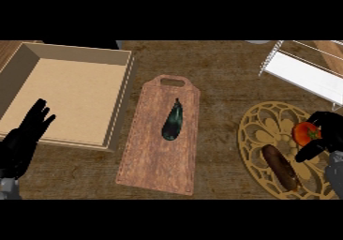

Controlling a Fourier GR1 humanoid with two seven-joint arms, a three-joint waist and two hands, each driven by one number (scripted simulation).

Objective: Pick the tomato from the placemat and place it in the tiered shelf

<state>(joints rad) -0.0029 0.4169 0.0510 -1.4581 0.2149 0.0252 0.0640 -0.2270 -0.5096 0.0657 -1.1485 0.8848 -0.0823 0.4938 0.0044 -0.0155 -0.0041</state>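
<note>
A red tomato (305,132) lies on the right side of the round gold placemat (261,126). My right hand (331,133) curls round the tomato from the right, thumb below it and fingers above, and hides part of it. The white tiered shelf (306,77) stands at the back right, beyond the placemat. At the left edge my left hand (26,136) rests open, fingers up, over the front corner of the box.
A brown oblong vegetable (280,166) lies on the placemat just left of and below the tomato. A wooden cutting board (162,133) in the middle carries a dark eggplant (173,122). A large open cardboard box (70,91) fills the left.
</note>
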